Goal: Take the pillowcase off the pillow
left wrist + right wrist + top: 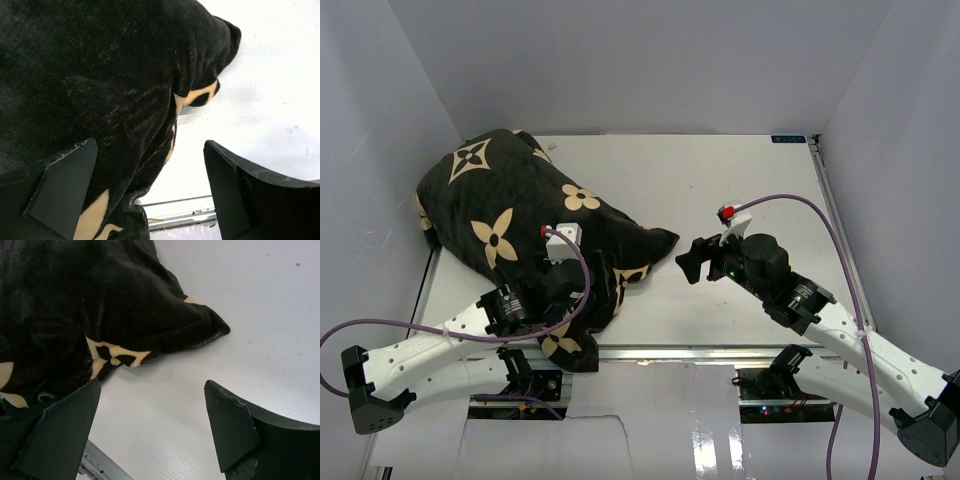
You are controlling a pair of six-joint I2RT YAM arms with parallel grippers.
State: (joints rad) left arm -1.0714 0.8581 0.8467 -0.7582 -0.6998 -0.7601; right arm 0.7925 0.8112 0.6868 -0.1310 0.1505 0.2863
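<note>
One soft black fabric pillowcase with tan flower prints (510,215) lies stuffed on the left of the white table (740,170). Over its near edge the left gripper (150,150) hangs spread wide, gripping nothing. The right gripper (692,261), same deal, hovers just right of its corner.

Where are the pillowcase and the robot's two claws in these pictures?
Pillowcase (510,200), top view, on its bulging middle.
Left gripper (146,150), left wrist view, midway between its fingertips.
Right gripper (688,262), top view, midway between its fingertips.
</note>
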